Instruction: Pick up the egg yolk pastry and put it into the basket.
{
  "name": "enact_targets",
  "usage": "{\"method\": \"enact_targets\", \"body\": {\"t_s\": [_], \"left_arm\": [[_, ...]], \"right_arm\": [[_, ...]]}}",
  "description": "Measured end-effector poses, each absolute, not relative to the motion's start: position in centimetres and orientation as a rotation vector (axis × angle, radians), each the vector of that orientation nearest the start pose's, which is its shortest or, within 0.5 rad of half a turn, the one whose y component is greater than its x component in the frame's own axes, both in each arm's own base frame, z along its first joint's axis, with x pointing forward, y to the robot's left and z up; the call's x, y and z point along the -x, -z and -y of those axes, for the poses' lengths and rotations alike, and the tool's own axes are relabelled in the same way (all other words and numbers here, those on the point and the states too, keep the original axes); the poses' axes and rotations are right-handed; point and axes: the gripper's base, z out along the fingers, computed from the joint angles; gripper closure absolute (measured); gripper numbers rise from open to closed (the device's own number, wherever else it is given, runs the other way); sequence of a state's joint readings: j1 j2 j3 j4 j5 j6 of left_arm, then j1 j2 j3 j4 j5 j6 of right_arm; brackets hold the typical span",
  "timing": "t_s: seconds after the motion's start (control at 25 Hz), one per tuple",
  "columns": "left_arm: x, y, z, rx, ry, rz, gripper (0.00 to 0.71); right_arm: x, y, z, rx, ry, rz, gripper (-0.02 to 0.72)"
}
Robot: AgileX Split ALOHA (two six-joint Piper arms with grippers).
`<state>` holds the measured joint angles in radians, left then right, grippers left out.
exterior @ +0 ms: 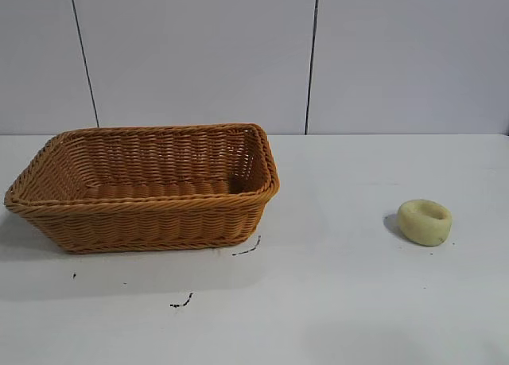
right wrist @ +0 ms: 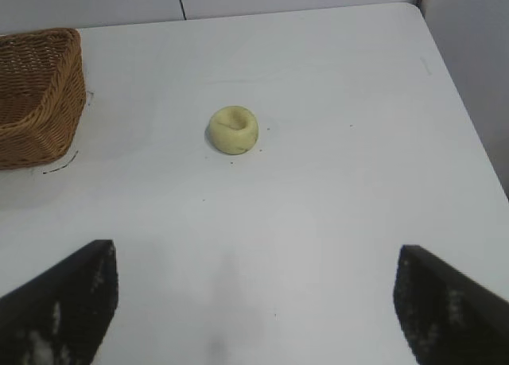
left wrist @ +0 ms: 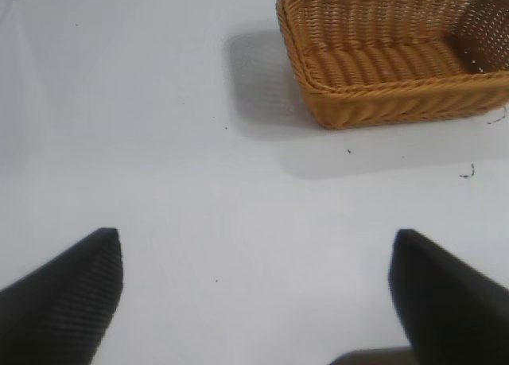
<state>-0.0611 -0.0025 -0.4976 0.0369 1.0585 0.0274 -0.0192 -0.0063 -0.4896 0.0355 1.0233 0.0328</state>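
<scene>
Nothing is done yet: the egg yolk pastry [exterior: 425, 221] sits on the desk [exterior: 334, 301], well apart from the empty basket [exterior: 143, 192]. The right pincer [right wrist: 254, 301] hangs apart, short of it; the left pincer [left wrist: 254, 293], also apart, idles near the basket

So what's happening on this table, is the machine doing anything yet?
Nothing is being handled yet. The egg yolk pastry sits alone on the white table, well off to the right of the basket, which looks empty. The right claw is open and hangs above the table on the pastry's side, so it seems best placed to fetch it. The left claw is also open, over bare table near the basket, gripping nothing.
</scene>
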Motion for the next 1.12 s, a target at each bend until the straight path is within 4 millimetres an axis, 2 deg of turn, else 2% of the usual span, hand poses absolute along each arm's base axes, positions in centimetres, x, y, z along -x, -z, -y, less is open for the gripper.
{"method": "enact_targets", "body": {"t_s": [0.56, 0.68, 0.88, 1.12], "left_arm": [[0.5, -27.7, -0.3, -0.089, -0.023, -2.040, 0.017], [0.5, -27.7, -0.3, -0.089, -0.023, -2.040, 0.017], [0.5, -27.7, -0.3, -0.089, -0.023, -2.040, 0.017], [0.5, -27.7, -0.3, -0.089, -0.023, -2.040, 0.017]], "right_arm": [[0.3, -27.8, -0.3, -0.052, -0.051, -2.009, 0.027], [0.0, -27.8, -0.3, -0.053, -0.051, -2.058, 0.025], [-3.1, -28.9, -0.2, -0.061, -0.052, -2.266, 0.015], [-9.3, -30.0, -0.1, -0.053, -0.044, -2.495, 0.010]]}}
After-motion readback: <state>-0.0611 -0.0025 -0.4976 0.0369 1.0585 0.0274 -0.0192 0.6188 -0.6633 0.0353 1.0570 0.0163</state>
